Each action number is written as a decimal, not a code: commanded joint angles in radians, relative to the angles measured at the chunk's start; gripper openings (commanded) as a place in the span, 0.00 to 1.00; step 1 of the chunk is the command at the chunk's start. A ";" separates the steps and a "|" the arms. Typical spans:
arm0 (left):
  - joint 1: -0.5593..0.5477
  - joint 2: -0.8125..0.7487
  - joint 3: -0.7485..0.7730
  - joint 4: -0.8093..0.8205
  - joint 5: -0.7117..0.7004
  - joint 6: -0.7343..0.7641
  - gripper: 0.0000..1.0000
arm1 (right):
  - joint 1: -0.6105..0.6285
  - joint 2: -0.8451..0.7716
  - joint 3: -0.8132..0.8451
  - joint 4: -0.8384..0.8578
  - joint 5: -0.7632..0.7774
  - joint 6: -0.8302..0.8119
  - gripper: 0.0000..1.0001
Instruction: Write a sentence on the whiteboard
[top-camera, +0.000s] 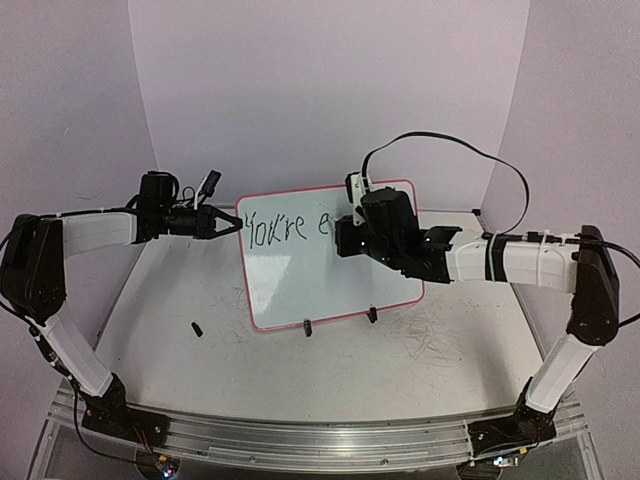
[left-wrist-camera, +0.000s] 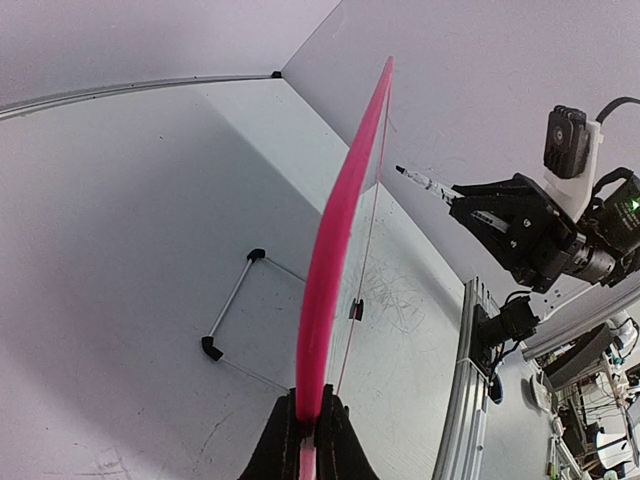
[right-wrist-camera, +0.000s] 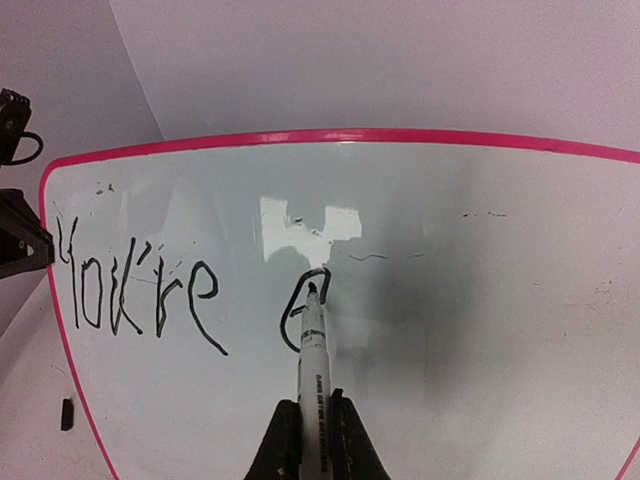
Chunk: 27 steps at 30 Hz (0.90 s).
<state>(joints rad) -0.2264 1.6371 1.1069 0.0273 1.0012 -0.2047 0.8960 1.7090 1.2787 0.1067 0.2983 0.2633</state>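
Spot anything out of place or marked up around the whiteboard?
Two things. A small black piece, maybe a cap, lies loose on the white tabletop left of the small red-rimmed whiteboard. Faint grey scribbles mark the tabletop by the board's right foot.

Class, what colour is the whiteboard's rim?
Bright pink; the whiteboard rim shows best in the right wrist view.

Whiteboard (top-camera: 330, 285) bars mid-table; small black piece (top-camera: 197, 328) lies on open tabletop (top-camera: 250, 375)
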 joint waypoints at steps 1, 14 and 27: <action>-0.023 -0.017 0.035 -0.017 0.006 0.019 0.00 | -0.008 0.011 0.041 0.003 0.041 0.017 0.00; -0.023 -0.013 0.036 -0.017 0.008 0.019 0.00 | -0.011 0.038 0.061 -0.005 0.054 -0.001 0.00; -0.024 -0.012 0.036 -0.017 0.007 0.019 0.00 | -0.013 0.049 0.049 -0.017 0.072 0.007 0.00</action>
<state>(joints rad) -0.2264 1.6371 1.1069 0.0273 1.0004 -0.2043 0.8860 1.7523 1.3071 0.0887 0.3397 0.2703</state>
